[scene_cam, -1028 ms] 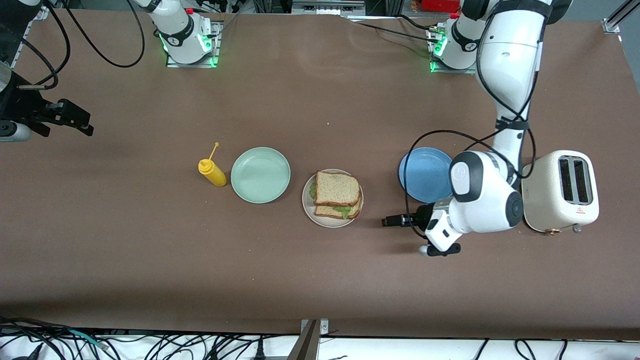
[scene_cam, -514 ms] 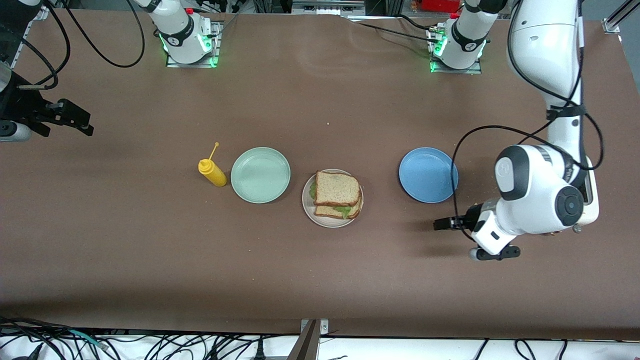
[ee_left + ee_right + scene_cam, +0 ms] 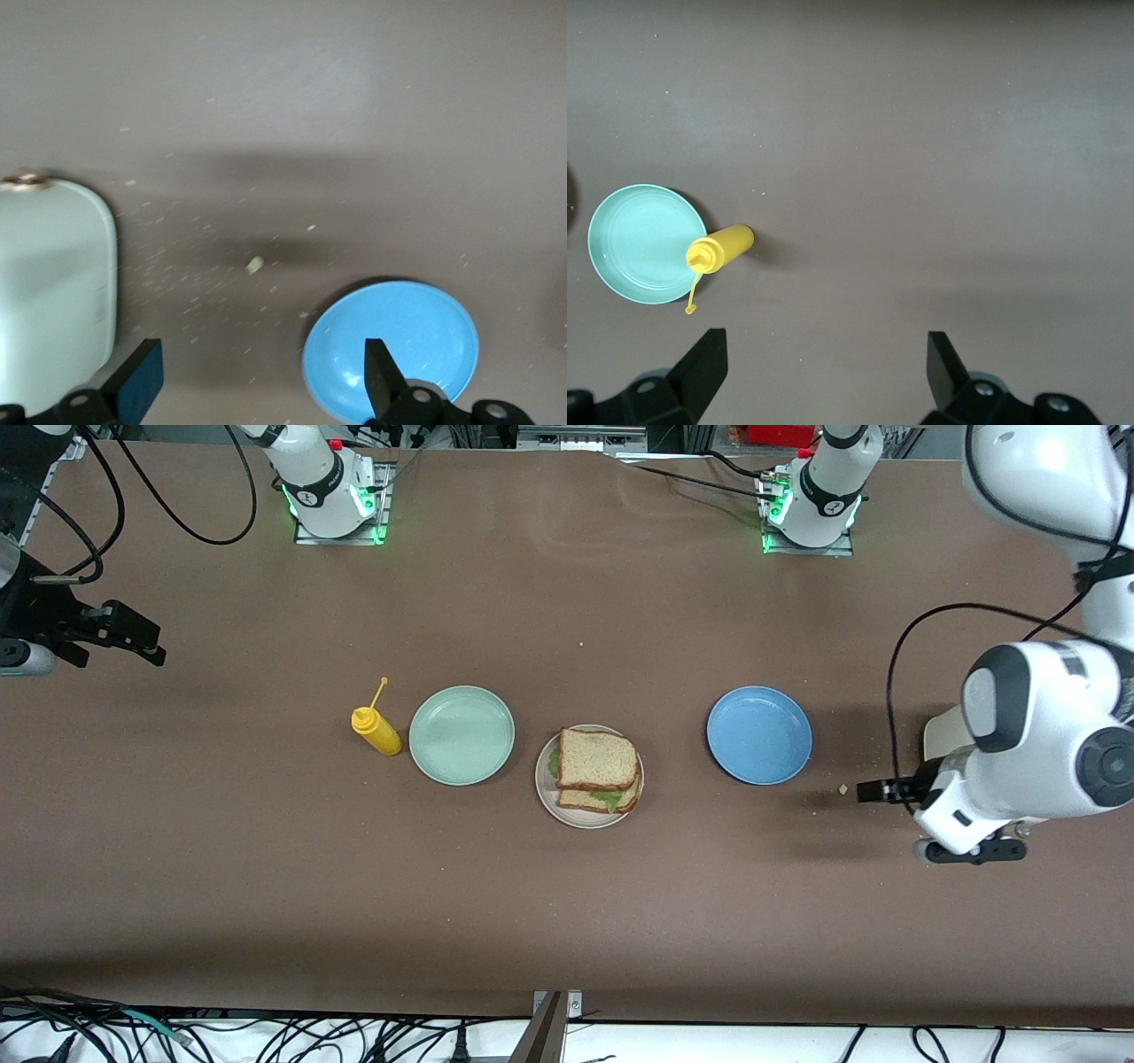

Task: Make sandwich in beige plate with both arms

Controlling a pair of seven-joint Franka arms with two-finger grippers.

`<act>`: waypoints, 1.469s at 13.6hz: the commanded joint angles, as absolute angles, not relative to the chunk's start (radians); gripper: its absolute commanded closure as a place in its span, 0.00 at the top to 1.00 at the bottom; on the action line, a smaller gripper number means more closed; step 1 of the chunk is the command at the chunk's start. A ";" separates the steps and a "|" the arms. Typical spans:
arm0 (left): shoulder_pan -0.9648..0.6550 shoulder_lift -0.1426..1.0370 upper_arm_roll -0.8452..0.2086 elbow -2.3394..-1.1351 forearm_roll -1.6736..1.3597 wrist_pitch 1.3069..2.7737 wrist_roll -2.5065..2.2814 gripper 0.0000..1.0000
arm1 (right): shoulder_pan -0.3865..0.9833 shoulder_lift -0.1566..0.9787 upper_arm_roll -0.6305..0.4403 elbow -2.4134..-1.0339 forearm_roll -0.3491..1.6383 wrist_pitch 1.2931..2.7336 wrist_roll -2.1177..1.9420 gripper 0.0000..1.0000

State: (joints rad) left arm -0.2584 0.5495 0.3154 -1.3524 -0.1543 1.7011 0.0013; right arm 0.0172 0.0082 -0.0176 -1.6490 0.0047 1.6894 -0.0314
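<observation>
Brown matte table fills most of the front view, lit evenly with soft shadows; crumbs scattered on it toward the left arm's end; black cables tangled on a white strip along its near edge; grey bracket mid-edge.

Robot lab: bolted arm bases, cables

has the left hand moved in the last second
Yes. The left hand, open and empty, has drawn away from the sandwich, past the blue plate, toward the left arm's end of the table.
</observation>
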 commanded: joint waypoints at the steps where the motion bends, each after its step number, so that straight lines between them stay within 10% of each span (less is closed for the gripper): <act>1: -0.252 0.468 0.305 -1.367 -0.091 1.626 -0.008 1.00 | 0.012 0.002 -0.015 -1.649 0.018 1.680 -0.020 1.00; 20: -0.008 0.067 0.017 -1.454 0.012 1.520 0.012 1.00 | 0.012 0.000 -0.017 -1.649 0.018 1.674 -0.021 1.00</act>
